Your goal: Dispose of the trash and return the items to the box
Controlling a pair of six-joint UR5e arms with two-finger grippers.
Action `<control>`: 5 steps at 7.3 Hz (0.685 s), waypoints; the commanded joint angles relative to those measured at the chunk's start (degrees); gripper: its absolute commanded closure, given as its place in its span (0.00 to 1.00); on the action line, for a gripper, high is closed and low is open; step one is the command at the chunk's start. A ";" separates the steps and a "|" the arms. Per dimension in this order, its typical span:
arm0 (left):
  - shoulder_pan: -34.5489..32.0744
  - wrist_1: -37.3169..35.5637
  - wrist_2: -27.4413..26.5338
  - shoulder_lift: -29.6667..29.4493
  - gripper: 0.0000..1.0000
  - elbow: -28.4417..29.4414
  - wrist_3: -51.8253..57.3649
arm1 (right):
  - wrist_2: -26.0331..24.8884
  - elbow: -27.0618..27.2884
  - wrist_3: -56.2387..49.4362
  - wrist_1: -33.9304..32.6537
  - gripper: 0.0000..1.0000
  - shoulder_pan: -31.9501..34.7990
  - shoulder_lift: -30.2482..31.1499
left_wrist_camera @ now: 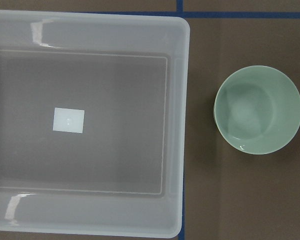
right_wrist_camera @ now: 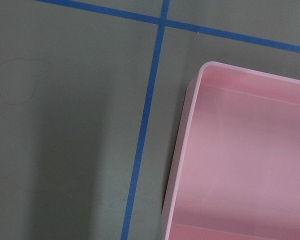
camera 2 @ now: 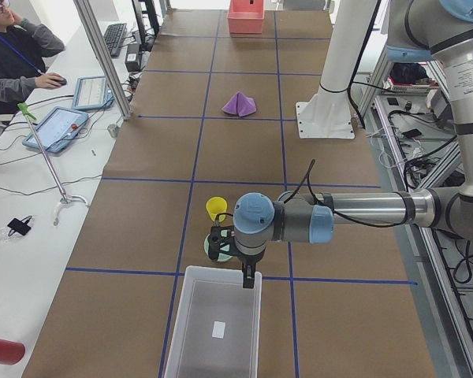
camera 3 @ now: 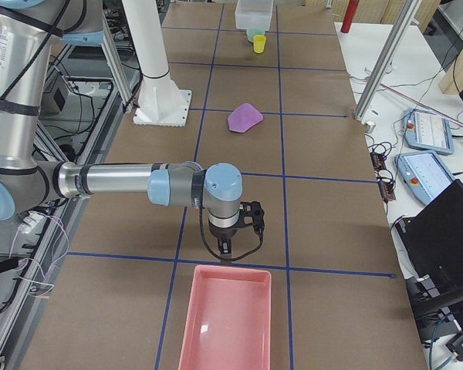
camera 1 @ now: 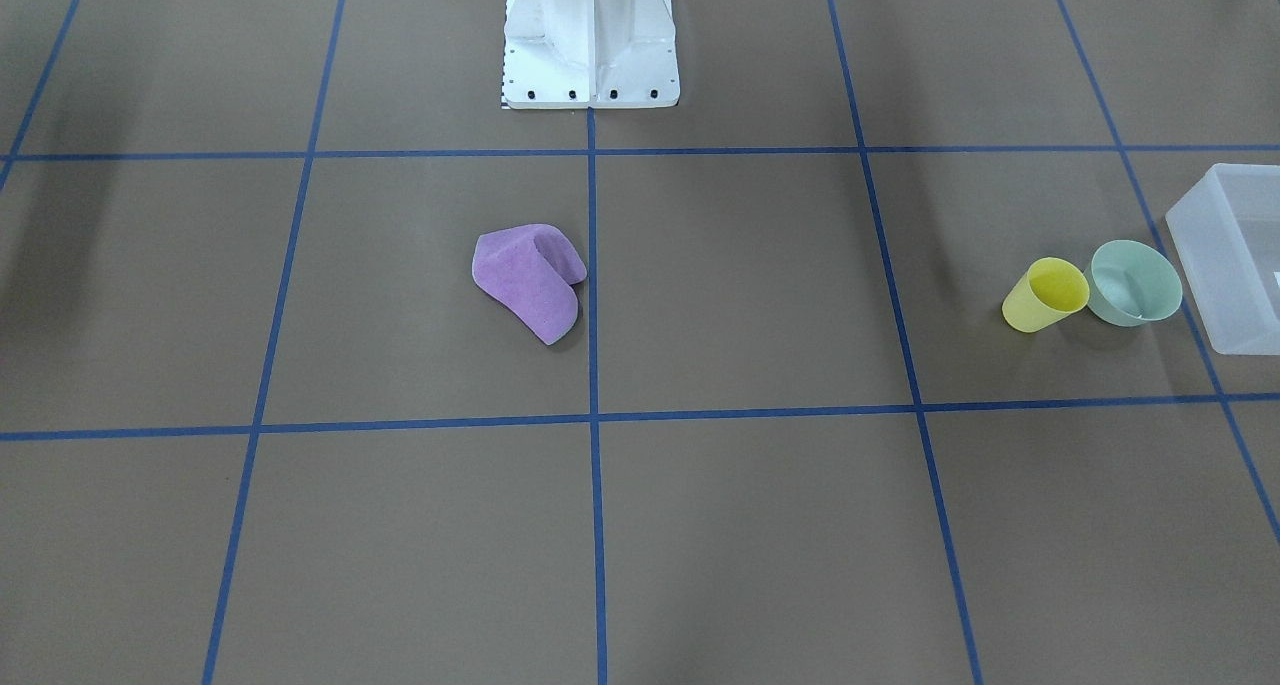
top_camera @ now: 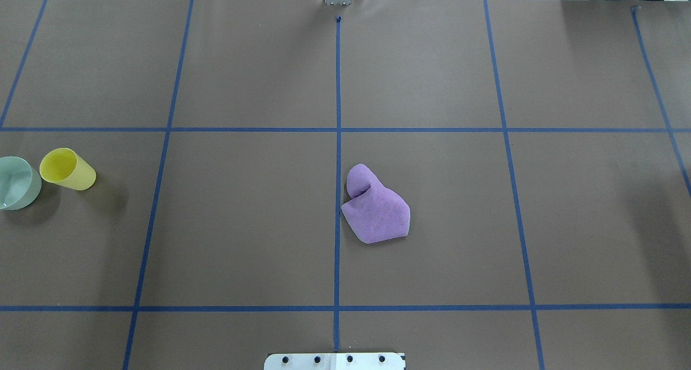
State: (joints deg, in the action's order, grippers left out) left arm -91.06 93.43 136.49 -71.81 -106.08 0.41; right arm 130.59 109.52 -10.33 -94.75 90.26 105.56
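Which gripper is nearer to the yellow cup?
The left. The left gripper hangs close to the yellow cup, at the white box's edge; the right gripper is far off, by the pink bin.

Robotics lab, my counter [top_camera: 432,78] papered in brown and squared off with blue tape lines [top_camera: 338,89], my white base [camera 1: 590,45] bolted at its edge, aluminium frame posts [camera 2: 102,55] alongside, an operator [camera 2: 12,55] at a side desk [camera 2: 16,197] with tablets [camera 2: 55,128]

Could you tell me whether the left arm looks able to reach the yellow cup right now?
Probably yes: the left gripper hangs at the box's edge, the yellow cup stands close by, nothing covering it.
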 commanded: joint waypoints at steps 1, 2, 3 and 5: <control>0.00 0.00 0.00 0.00 0.01 0.00 -0.06 | 0.02 1.30 -0.04 0.00 0.00 0.00 0.00; 0.00 0.00 0.09 0.00 0.01 0.00 -0.06 | -0.07 2.10 0.04 0.00 0.00 0.00 -0.09; 0.00 0.00 0.00 0.00 0.01 0.09 0.03 | -0.07 2.19 0.83 0.00 0.00 -0.09 -3.39; 0.00 0.00 0.00 0.00 0.01 0.18 0.03 | 0.10 0.27 0.92 -0.17 0.00 0.00 -7.91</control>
State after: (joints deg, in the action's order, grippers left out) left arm -91.05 93.43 136.54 -71.81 -105.98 0.43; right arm 130.44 110.95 -9.58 -94.78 90.24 99.72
